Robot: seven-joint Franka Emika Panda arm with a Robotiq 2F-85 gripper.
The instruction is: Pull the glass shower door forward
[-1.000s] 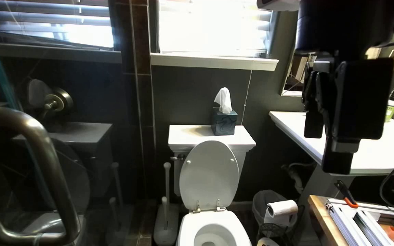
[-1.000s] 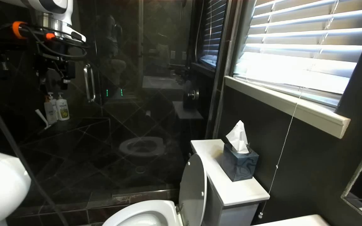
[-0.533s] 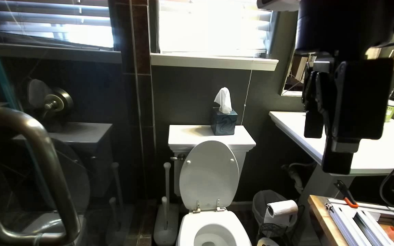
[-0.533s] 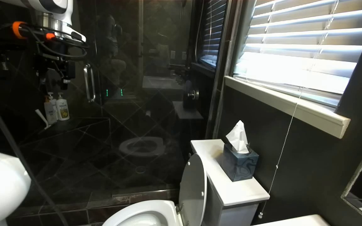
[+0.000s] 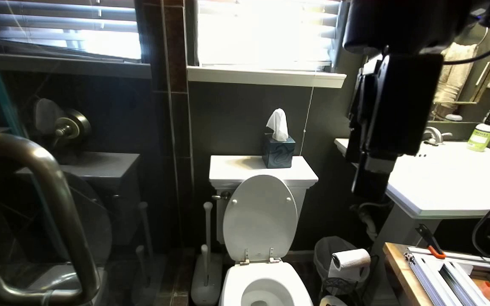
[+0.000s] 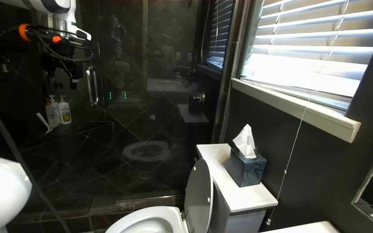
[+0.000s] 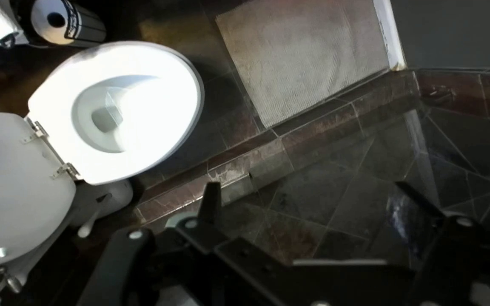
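1. I had the jaws spread wide apart, as the wrist view showed.
2. The glass door (image 5: pixel 64 199) stood to the left of my jaws in an exterior view.
3. In an exterior view I saw its handle (image 6: pixel 89 85) just right of the jaws, a narrow gap showing between; how near in depth, I couldn't tell.
4. In the wrist view the toilet (image 7: pixel 168 110), lid (image 7: pixel 11 187) raised, lay up and left of the jaws; the mat (image 7: pixel 309 55) lay above the space between them.
5. In an exterior view the tissue box (image 5: pixel 279 151) sat left of the jaws, the sink (image 5: pixel 462 182) partly behind them.
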